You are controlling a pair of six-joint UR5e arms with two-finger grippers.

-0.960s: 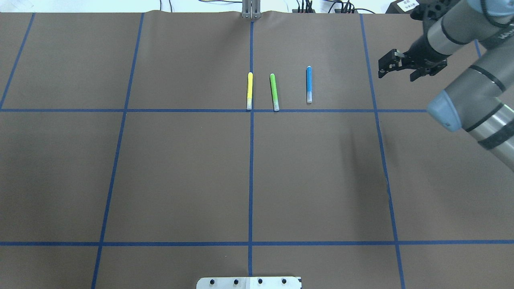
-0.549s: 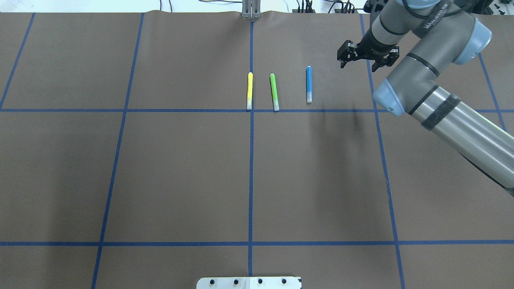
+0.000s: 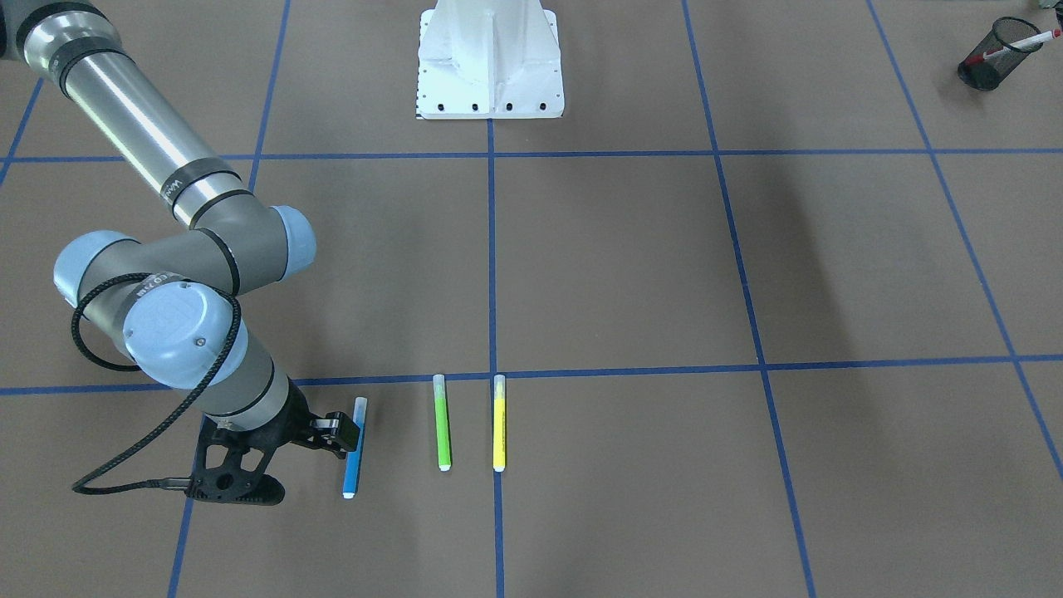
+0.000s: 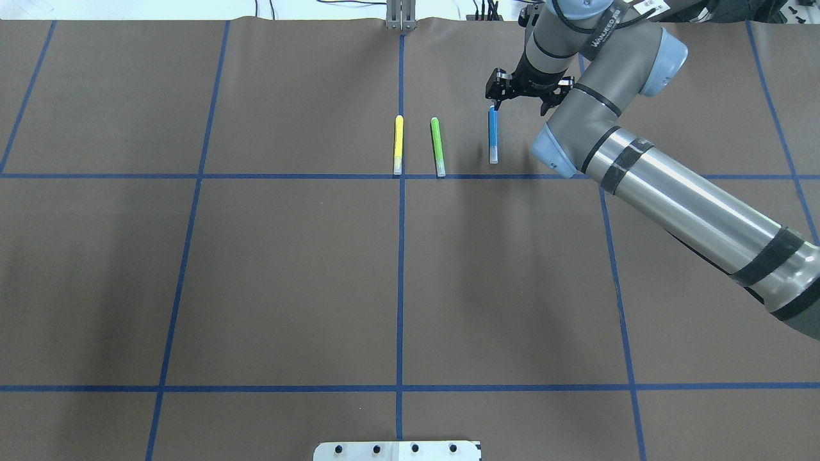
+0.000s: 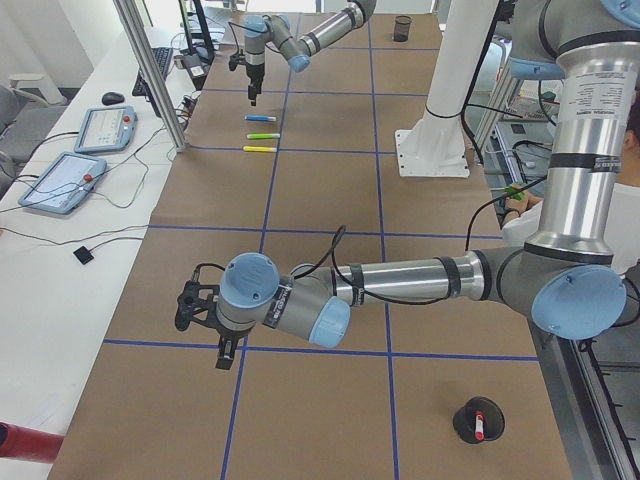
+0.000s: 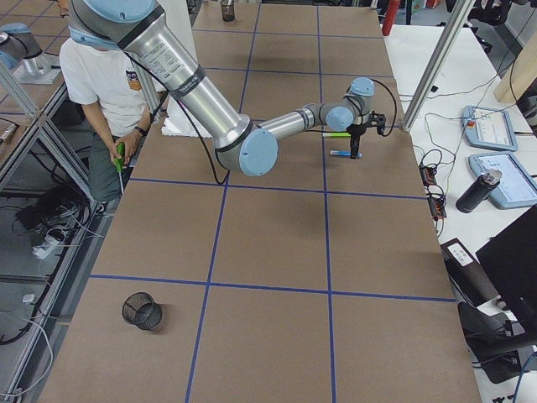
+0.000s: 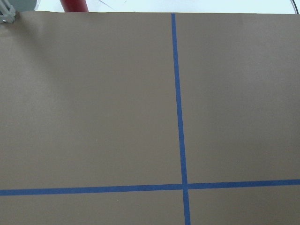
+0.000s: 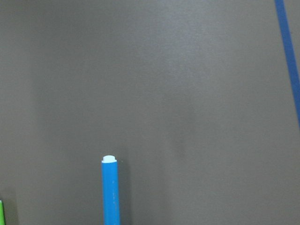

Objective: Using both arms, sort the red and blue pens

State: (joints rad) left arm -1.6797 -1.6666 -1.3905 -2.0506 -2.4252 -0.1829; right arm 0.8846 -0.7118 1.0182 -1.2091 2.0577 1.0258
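Observation:
The blue pen [image 4: 492, 134] lies on the brown mat, right of the other pens, and also shows in the front view [image 3: 352, 455]. My right gripper [image 4: 522, 96] hangs open at its far end. One finger [image 3: 339, 428] is beside the pen and nothing is between the fingers. Only the blue pen's end [image 8: 110, 192] and a sliver of the lime-green pen show in the right wrist view. The red pen [image 3: 1023, 40] stands in a black mesh cup [image 3: 988, 71]. My left gripper [image 5: 205, 320] shows only in the left side view, over bare mat, and it is open.
A lime-green pen [image 4: 437, 146] and a yellow pen [image 4: 398, 145] lie parallel, left of the blue pen. An empty mesh cup [image 6: 141, 311] stands near the right end of the table. The white pedestal base [image 3: 490, 62] is at the robot's side. A person [image 6: 105, 80] sits beside the table.
My right arm has swung left from the table's right edge, bringing its open gripper to the blue pen's far end. The pens have not moved.

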